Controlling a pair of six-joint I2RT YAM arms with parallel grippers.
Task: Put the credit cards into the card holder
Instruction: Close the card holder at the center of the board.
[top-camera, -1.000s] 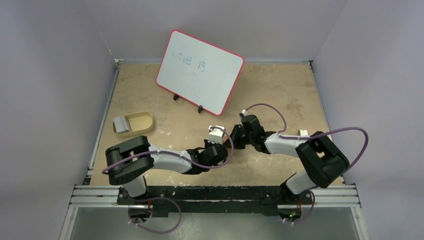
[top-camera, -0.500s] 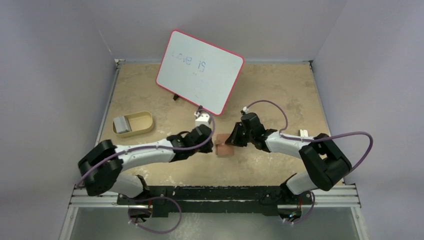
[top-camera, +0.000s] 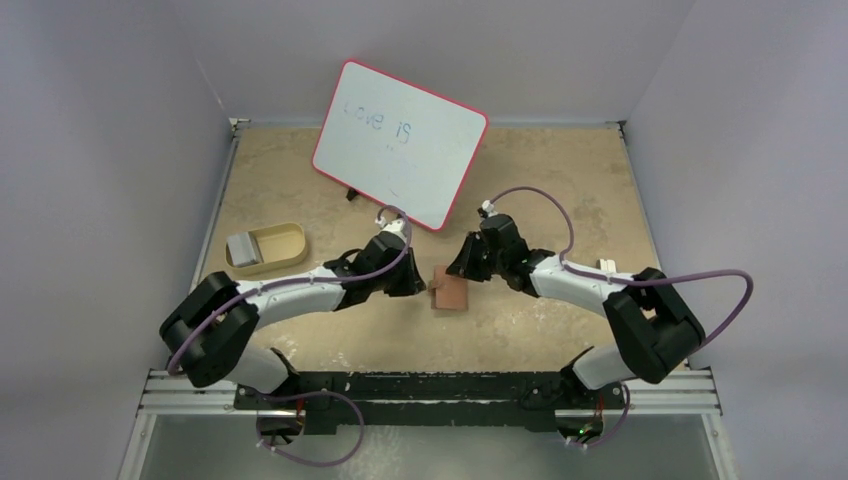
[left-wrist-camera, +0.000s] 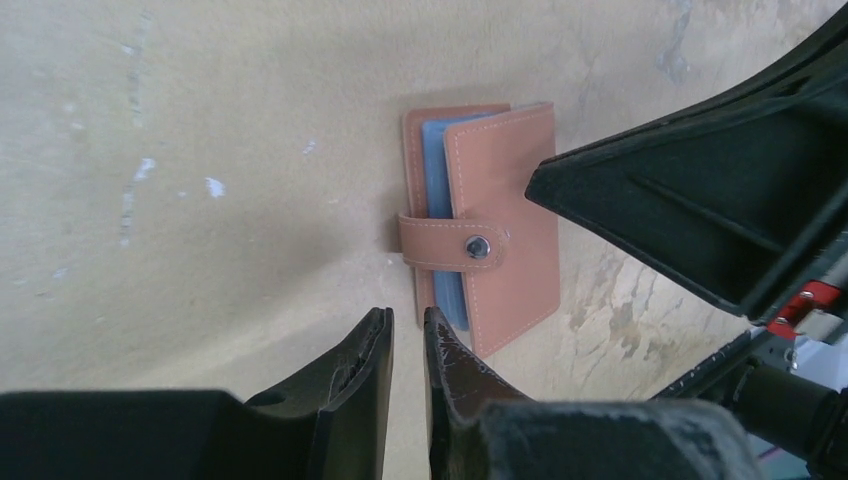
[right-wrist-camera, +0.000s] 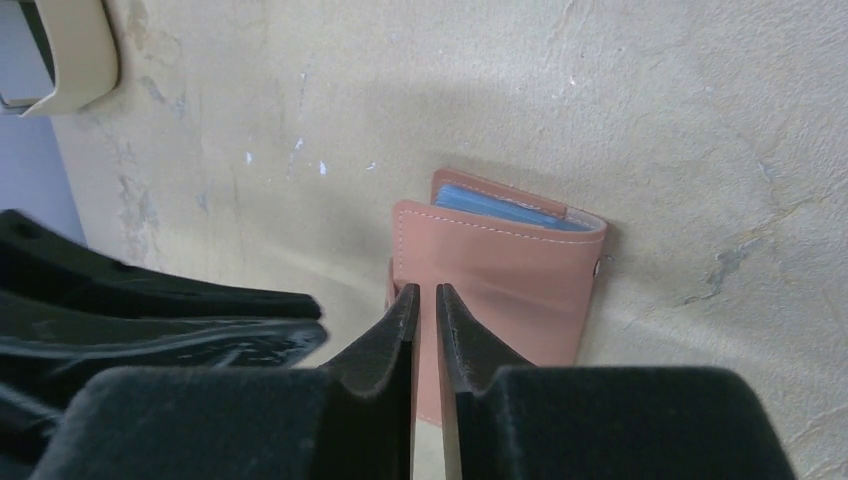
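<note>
Currently the card holder (top-camera: 452, 292) lies flat on the bench (top-camera: 560, 180), folded, its tab strap across the cover and the stud apparently seated; a blue edge shows inside it in both wrist views. It sits between the two claws, touched by neither.

Left claw (left-wrist-camera: 408, 325): released, fingers a slit apart, nothing between them, tips just beside the strap end. Right claw (right-wrist-camera: 422, 295): likewise released and empty, a narrow slit, hovering over the cover's far edge.

One grey piece, probably a card (top-camera: 243, 248), lies at the end of the tan tray (top-camera: 290, 235), well apart from the holder. Judgement: the holder is set down closed, yet at least one card looks unloaded.

Advice for this step:
- Lift both claws straight up before swinging away, so that neither tip drags the holder or catches the strap.
- Send the left claw for the tray card; it is the nearer arm.
- Widen the fingers well before descending; a thin flat card likely needs an edge pinch against the tray wall.
- Use the right claw to unsnap the strap and pin the cover open before the card arrives.

Risk: the light holder may slide under a sideways push.
</note>
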